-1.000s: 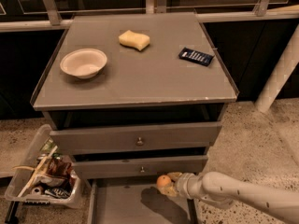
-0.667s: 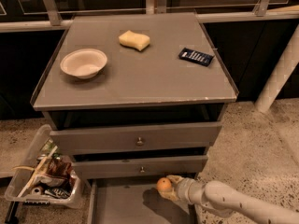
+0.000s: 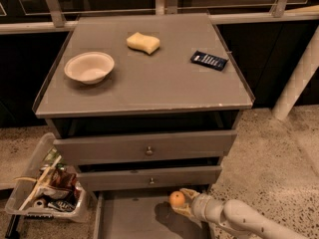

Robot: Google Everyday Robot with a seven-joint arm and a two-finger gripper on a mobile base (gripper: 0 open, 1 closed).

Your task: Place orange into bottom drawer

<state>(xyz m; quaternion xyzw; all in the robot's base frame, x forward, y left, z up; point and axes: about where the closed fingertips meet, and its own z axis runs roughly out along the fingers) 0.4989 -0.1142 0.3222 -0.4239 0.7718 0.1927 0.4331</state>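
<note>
The orange (image 3: pixel 176 199) is a small round fruit held in my gripper (image 3: pixel 180 203), above the right part of the open bottom drawer (image 3: pixel 124 218). The gripper comes in from the lower right on a pale arm and is shut on the orange. The drawer is pulled out below the two upper grey drawers; its flat grey floor shows, with the gripper's shadow on it. The drawer's front end is cut off by the picture's lower edge.
On the cabinet top stand a white bowl (image 3: pixel 89 66), a pale yellow sponge (image 3: pixel 143 42) and a dark blue packet (image 3: pixel 209 60). A clear plastic bin of snacks (image 3: pixel 45 189) sits on the floor to the left. A white post (image 3: pixel 299 76) stands at right.
The gripper with the orange has drifted a little lower over the open drawer. The arm reaches in from lower down. The rest has not moved.
</note>
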